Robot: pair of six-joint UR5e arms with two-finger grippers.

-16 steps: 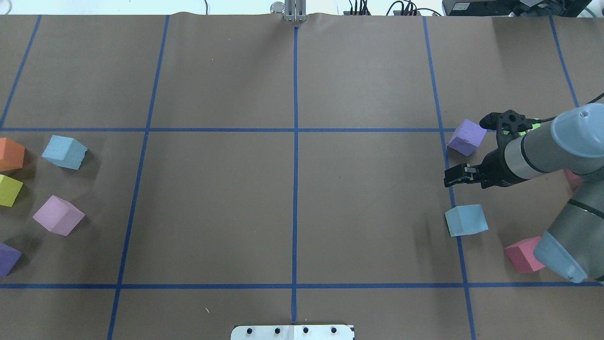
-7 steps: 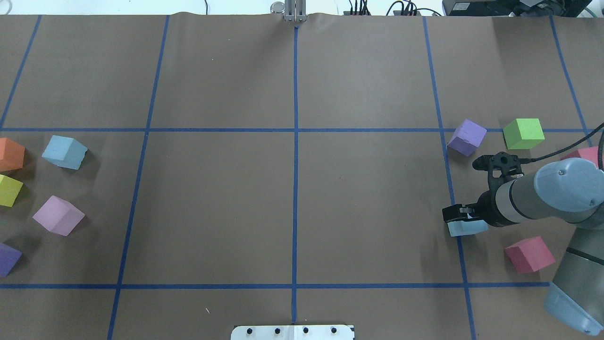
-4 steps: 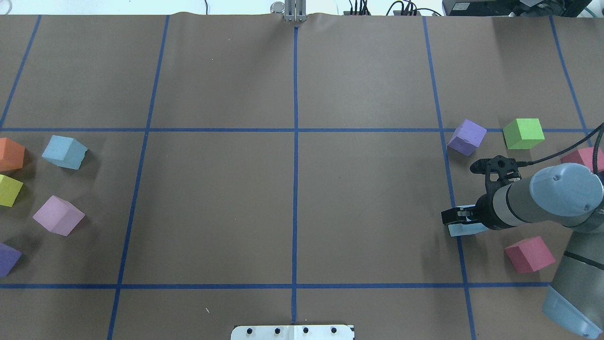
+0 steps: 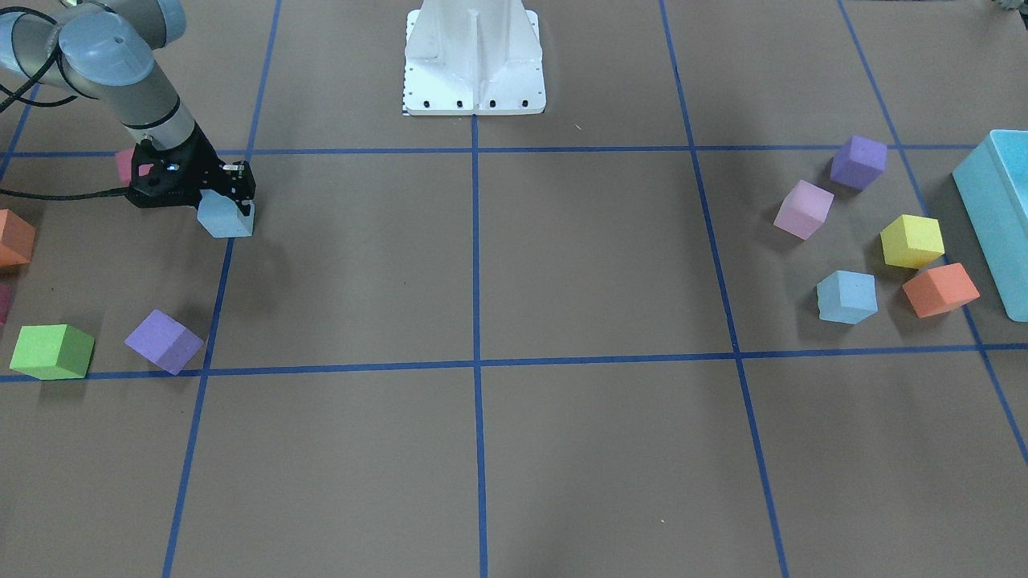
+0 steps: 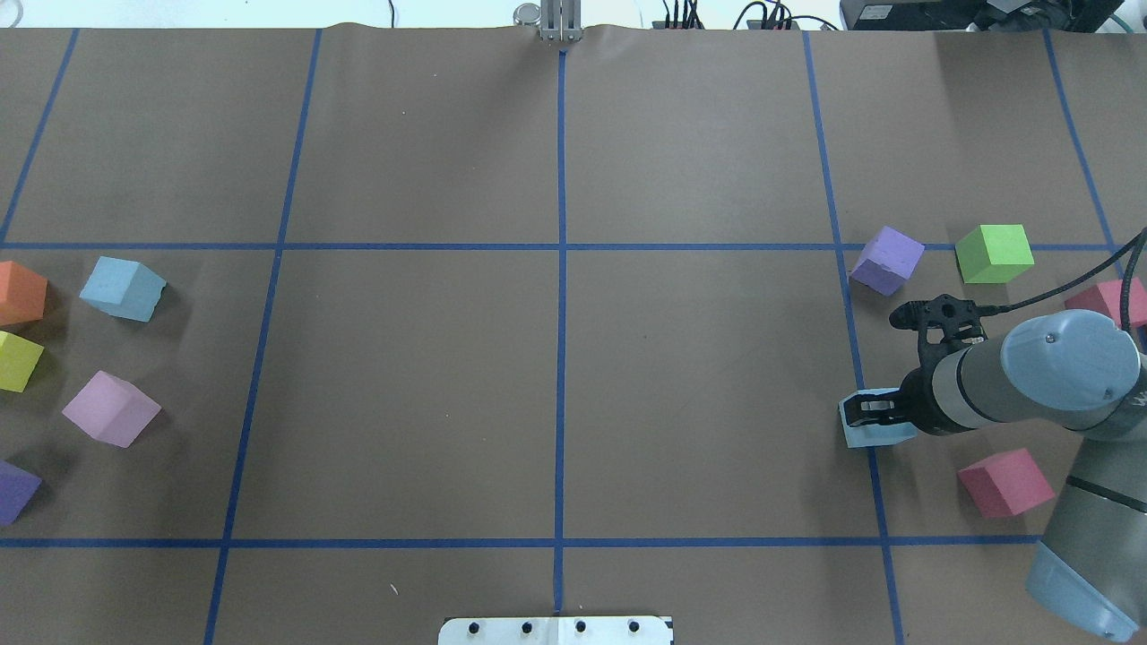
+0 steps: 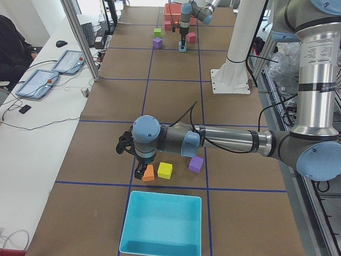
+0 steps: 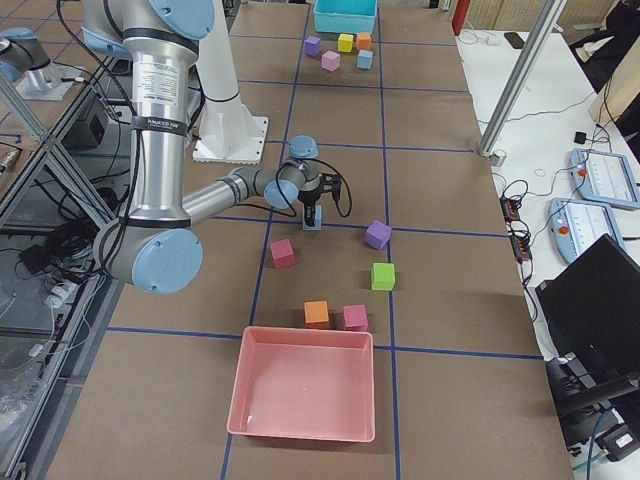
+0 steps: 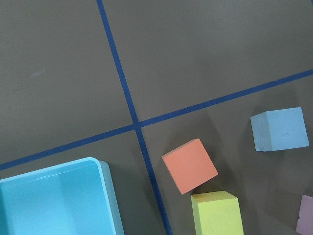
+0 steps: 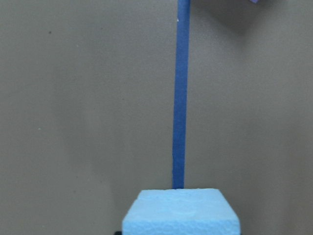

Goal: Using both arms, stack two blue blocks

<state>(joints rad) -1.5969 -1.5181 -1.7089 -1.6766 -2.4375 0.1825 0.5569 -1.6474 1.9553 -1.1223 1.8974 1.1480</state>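
- Two blue blocks lie well apart: we see the first blue block near the table's left end, just beside an orange cube.
- The second blue block sits on a blue tape line at the right.
- The right gripper is clenched on the second blue block.
- The left gripper hangs just beside the orange cube; we cannot tell how its jaws stand.

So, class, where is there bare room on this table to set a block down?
Bare: the two middle squares either side of the centre tape line, between the free blue block and the right gripper at the second blue block. Crowded: the cubes round each, and by the turquoise bin.
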